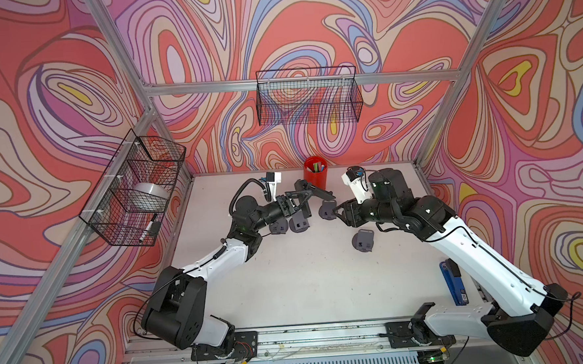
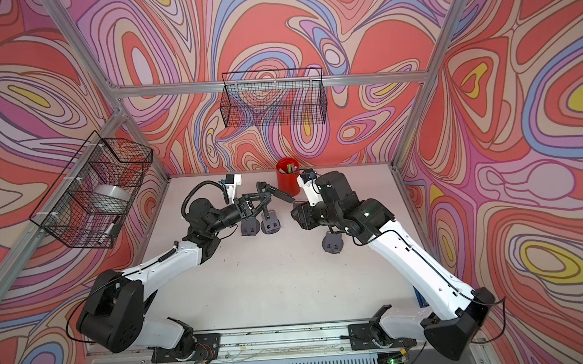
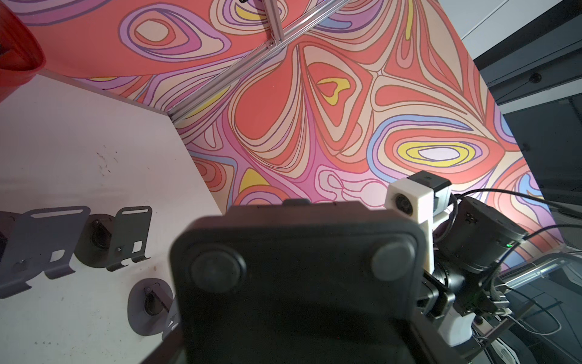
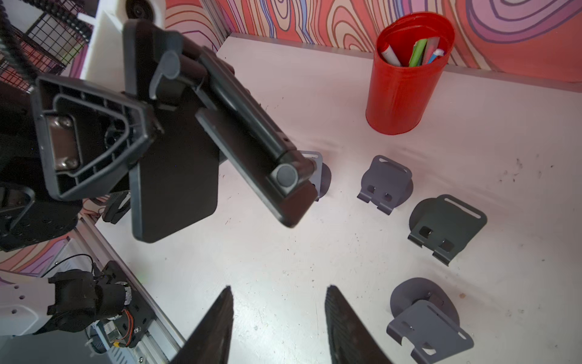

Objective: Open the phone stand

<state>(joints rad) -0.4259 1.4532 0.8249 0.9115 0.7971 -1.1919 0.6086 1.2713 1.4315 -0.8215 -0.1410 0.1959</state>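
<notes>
Left tool [image 1: 298,200] clamps the phone stand [image 1: 313,192] by its base plate, held clear of the desk [image 1: 288,285] beside the red cup [image 1: 315,178]. Right tool [image 4: 280,315] stands open and empty. The stand's hinged arm points toward it, free end nearest the right arm.

Light was soft and even, shadows faint; the phone stand [image 3: 296,283] looked blurred, perhaps underexposed, up close.
</notes>
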